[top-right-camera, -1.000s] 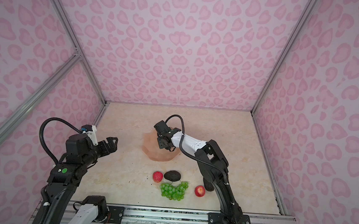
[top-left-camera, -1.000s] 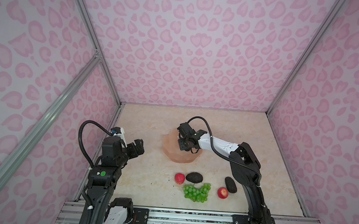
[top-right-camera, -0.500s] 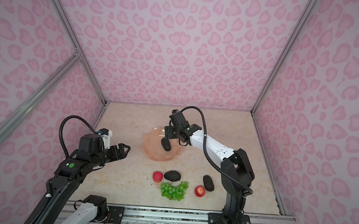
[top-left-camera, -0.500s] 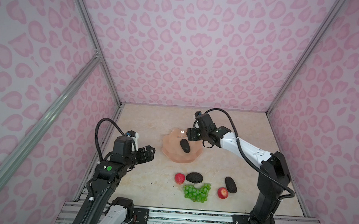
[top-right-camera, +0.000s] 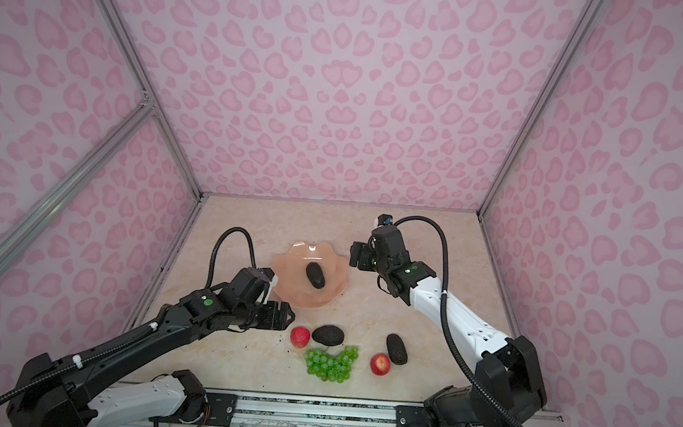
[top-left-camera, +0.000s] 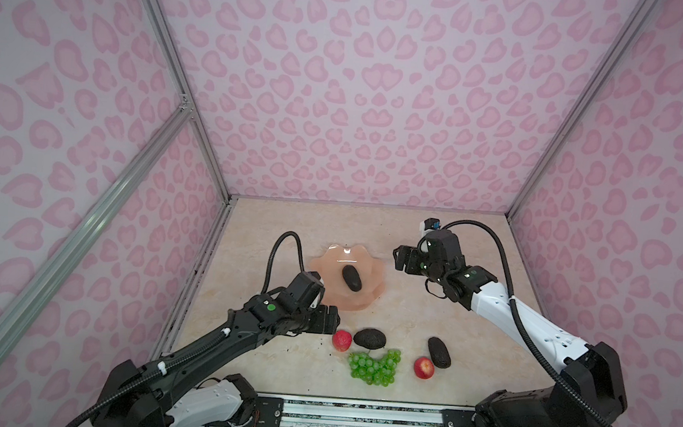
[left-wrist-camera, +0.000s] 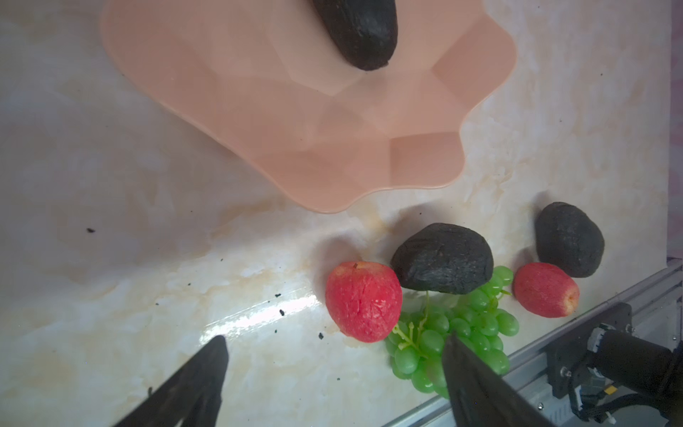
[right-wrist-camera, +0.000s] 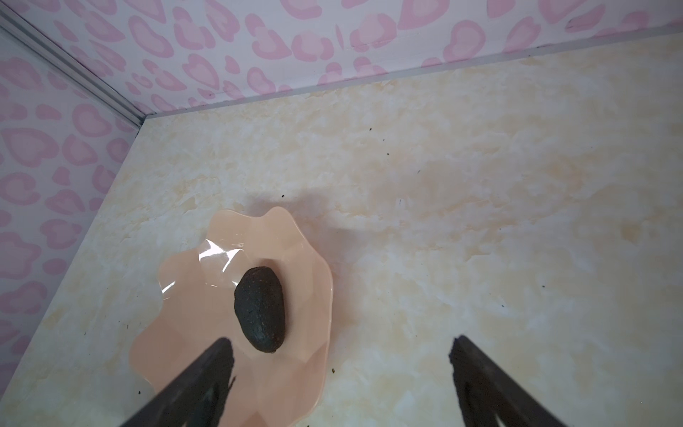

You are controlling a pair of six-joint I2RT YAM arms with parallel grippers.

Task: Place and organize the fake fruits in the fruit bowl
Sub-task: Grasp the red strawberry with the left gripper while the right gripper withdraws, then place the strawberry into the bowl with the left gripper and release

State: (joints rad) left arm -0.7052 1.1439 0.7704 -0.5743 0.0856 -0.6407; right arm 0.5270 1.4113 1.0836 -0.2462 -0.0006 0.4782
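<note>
One avocado (top-left-camera: 351, 278) was seen in the fruit bowl (top-left-camera: 329, 270), mid-frame in both top views; the other fruits (top-left-camera: 373, 365) were left on the table (top-left-camera: 278, 355) below. The left claw (top-left-camera: 333, 320) and right claw (top-left-camera: 397, 261) were spread, empty.

The left arm (top-left-camera: 213, 340) reaches forward and low, its left tool (top-left-camera: 334, 320) with jaws spread wide and empty, while the raised right arm (top-left-camera: 531, 327) holds its right tool (top-left-camera: 397, 260) equally wide, gripping nothing.

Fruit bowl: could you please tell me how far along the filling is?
Done: one avocado lies in the bowl. In hand: nothing; left tool and right tool stand open. Left: two avocados, two apples, the grapes, all on the table.
</note>
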